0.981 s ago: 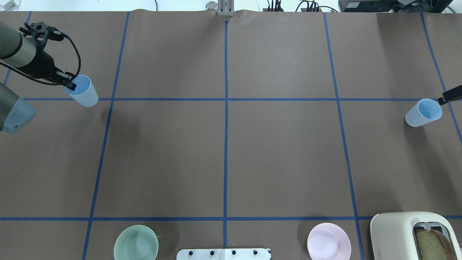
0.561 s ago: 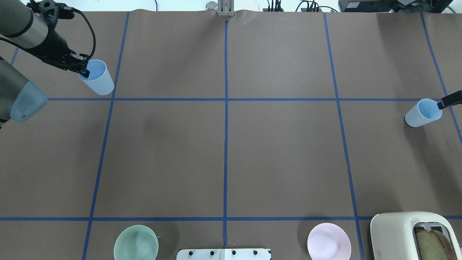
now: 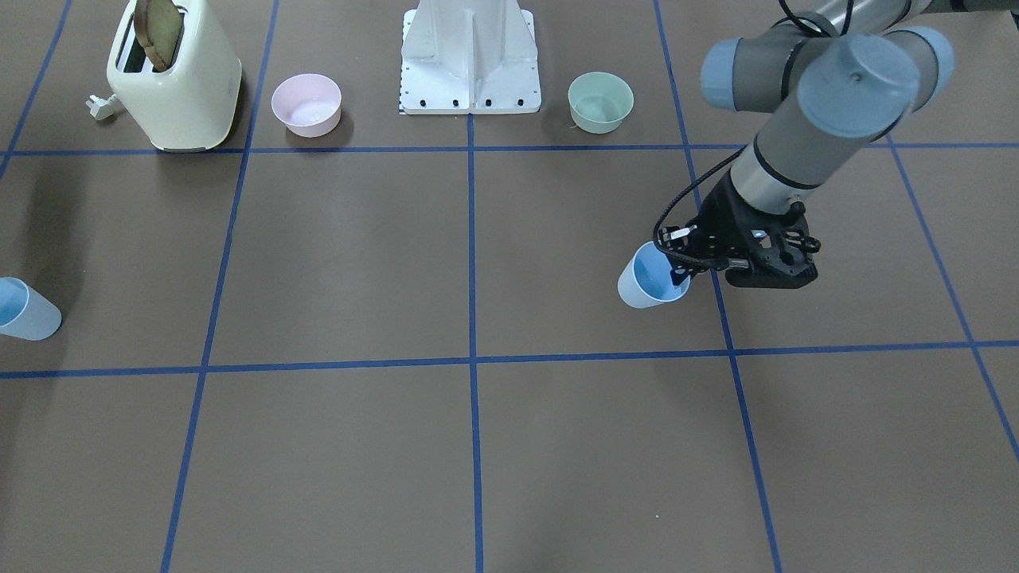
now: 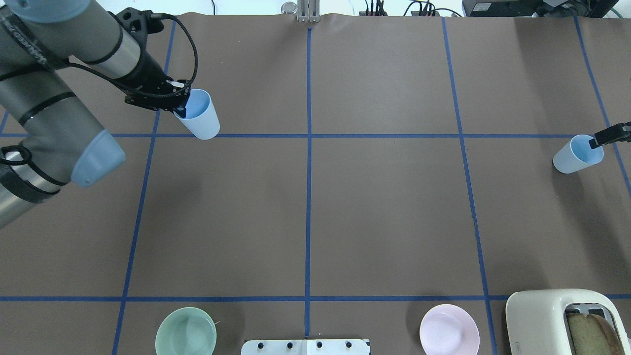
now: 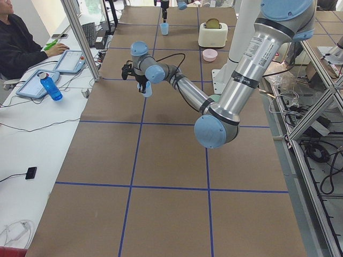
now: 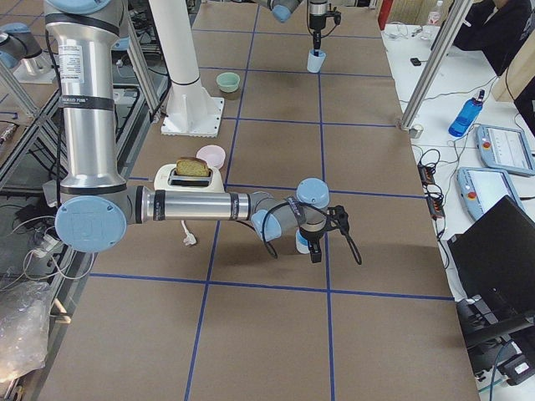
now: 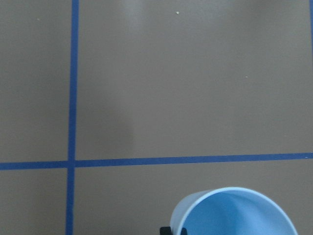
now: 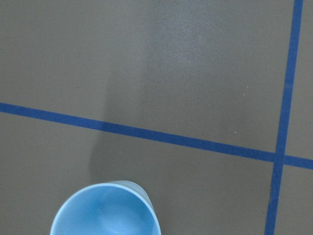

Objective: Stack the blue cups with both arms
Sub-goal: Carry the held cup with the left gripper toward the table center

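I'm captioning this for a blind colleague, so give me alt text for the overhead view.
The left gripper holds a blue cup by its rim over the brown gridded table; at the right edge, the right gripper meets a second cup at its rim. A green bowl, pink bowl and toaster line the near edge.

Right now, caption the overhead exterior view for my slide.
Left fingers pinch the rim of one blue cup; right fingers sit at the rim of the second blue cup, far right.
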You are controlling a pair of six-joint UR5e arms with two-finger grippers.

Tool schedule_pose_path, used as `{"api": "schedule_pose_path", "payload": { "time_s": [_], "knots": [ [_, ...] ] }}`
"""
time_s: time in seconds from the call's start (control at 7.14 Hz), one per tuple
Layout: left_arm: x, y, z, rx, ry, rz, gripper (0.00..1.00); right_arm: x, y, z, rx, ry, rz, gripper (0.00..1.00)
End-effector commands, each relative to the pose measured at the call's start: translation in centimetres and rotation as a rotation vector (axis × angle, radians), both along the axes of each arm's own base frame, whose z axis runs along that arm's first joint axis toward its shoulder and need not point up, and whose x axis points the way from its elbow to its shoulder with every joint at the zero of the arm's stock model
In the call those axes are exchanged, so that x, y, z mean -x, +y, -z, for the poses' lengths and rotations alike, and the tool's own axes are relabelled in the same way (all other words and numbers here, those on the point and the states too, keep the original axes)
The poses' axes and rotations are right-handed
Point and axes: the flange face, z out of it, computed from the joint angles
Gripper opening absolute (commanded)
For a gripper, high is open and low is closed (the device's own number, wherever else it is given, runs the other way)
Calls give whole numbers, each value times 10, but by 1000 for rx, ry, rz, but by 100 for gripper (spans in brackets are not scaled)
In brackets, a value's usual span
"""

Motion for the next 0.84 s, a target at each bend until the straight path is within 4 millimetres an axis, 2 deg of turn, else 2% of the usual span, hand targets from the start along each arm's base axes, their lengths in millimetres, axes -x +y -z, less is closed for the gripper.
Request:
{"api": "schedule_pose_path", "payload": {
  "time_s": [0.0,0.28,0.7],
  "knots": [
    [-53,30,27,34,-1,32,0,7,-10,-2,3,2,7,100],
    [-86,52,46,54,5,54,0,9,-10,-11,15,5,12,100],
    [-105,67,58,70,14,66,0,7,-4,-16,13,2,12,100]
  ]
}}
